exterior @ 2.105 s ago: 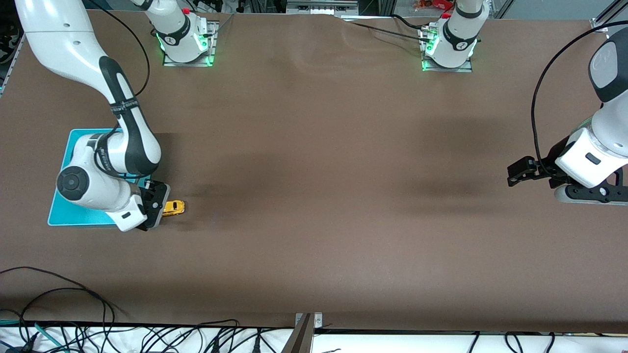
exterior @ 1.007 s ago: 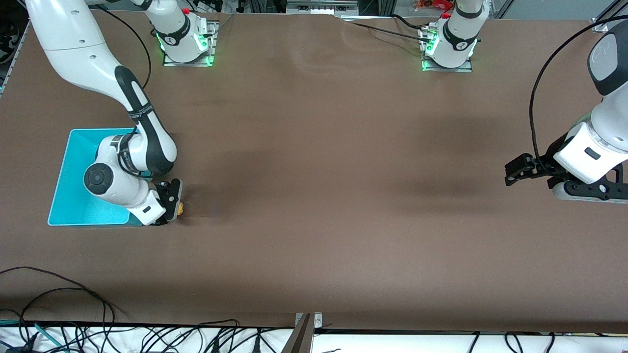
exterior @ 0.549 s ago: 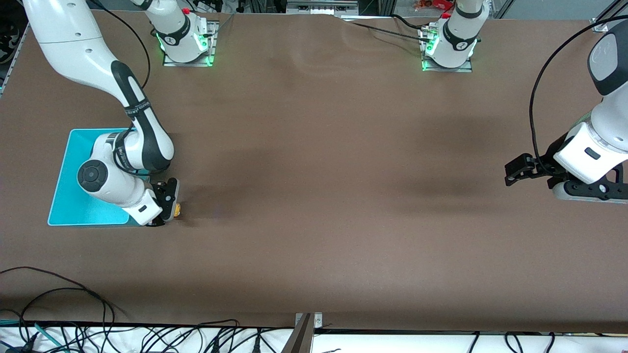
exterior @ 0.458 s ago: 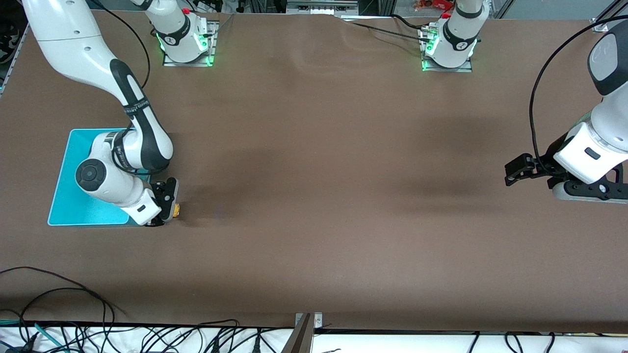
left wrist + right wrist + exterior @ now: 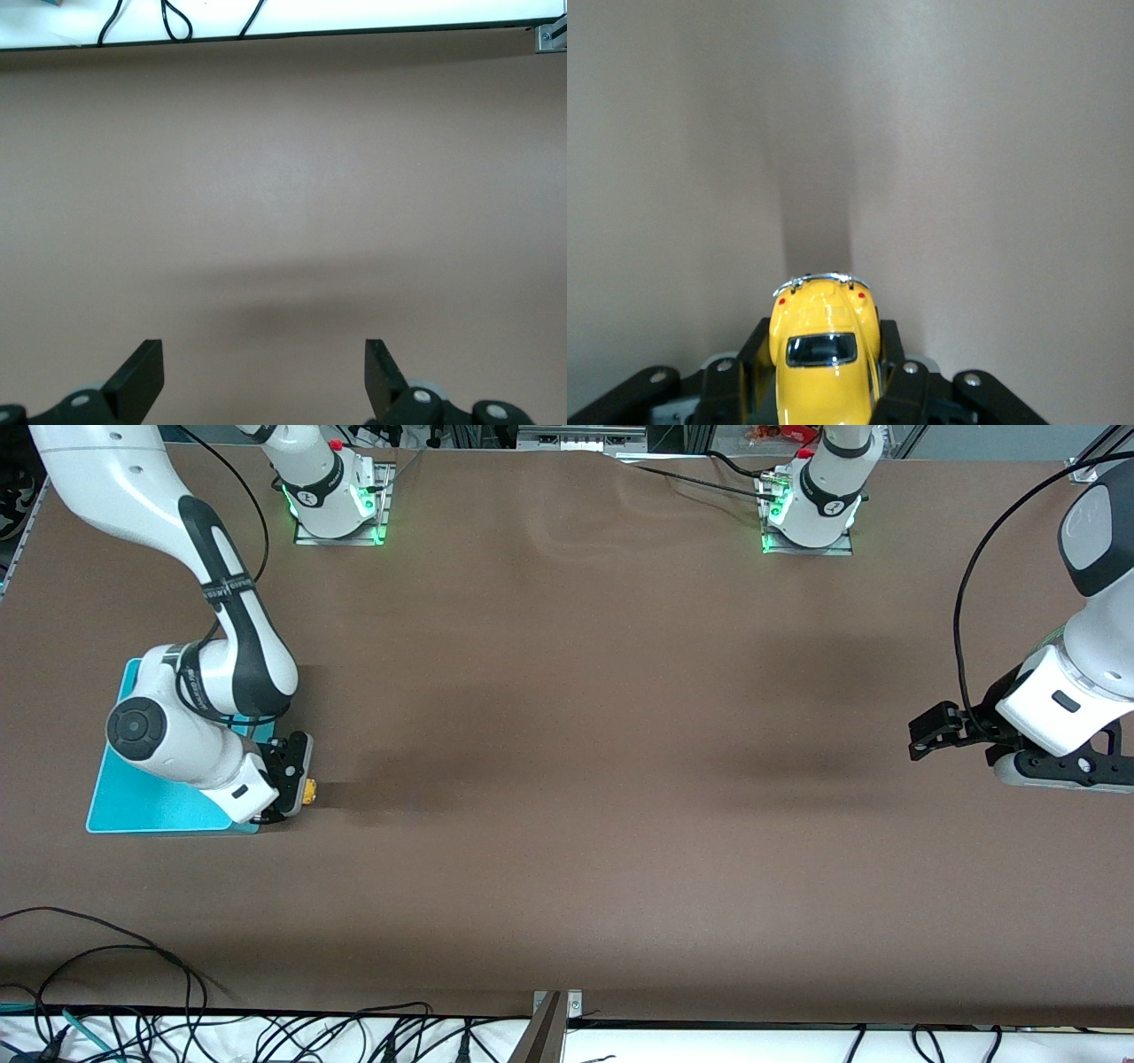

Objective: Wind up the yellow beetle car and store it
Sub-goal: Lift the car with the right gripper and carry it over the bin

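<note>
So, the yellow beetle car (image 5: 824, 350) is clamped between the closed fingers of the right gripper (image 5: 297, 793), which is moving at the edge of the turquoise bin (image 5: 133, 810) at the right arm's end of the table (image 5: 567, 779). Whether the wheels are touching the table or lifted a bit off it can't be told from either view.

The relation that matters for the next move: the bin is right next to the gripper, on the side away from the table's middle, so only a short carry toward that end is needed to store the car, going by the task. The car's long axis is lined up with the gripper's reach, with one chrome-bumpered end poking out past the fingertips toward the open table. The right arm is obviously the one for it; the left gripper (image 5: 930, 735) is waiting well apart at the left arm's end, jaws spread wide with nothing in them.

What's seen where: from the front view only a tiny yellow sliver is visible past the black fingers, so the grip is hard to judge there. The right wrist view fills that in, with roof, dark window and bumper framed by the fingers, but the bin isn't caught in it at all. Only bare table and a white strip with black cables beyond its edge are shown in the left wrist view.
</note>
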Controlling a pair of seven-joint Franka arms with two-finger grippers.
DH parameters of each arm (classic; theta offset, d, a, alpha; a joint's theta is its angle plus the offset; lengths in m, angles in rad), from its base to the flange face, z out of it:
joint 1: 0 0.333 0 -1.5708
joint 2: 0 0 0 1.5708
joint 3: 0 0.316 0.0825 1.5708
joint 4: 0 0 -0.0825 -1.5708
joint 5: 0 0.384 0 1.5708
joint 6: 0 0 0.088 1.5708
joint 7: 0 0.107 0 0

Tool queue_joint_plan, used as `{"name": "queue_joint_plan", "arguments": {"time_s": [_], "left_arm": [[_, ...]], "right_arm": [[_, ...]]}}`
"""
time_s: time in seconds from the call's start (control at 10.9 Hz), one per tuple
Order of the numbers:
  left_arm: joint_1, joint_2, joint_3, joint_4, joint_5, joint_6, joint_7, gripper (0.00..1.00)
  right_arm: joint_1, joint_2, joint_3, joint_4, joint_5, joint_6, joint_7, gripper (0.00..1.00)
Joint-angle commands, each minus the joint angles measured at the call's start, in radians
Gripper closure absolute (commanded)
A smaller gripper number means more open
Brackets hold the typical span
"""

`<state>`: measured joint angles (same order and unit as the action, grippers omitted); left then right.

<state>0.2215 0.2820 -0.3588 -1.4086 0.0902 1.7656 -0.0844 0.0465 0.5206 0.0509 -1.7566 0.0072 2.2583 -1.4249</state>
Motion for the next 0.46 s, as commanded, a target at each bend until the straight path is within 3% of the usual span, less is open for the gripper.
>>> {"name": "queue_joint_plan", "arguments": {"time_s": [0.0, 0.37], "left_arm": [[0.003, -0.01, 0.001, 0.007, -0.029, -0.014, 0.029, 0.0], [0.003, -0.01, -0.003, 0.007, -0.029, -0.014, 0.029, 0.0]], "right_arm": [[0.0, -0.129, 0.004, -0.012, 0.039, -0.165, 0.018, 1.0], [-0.071, -0.255, 0.001, -0.043, 0.025, -0.321, -0.038, 1.0]]}}
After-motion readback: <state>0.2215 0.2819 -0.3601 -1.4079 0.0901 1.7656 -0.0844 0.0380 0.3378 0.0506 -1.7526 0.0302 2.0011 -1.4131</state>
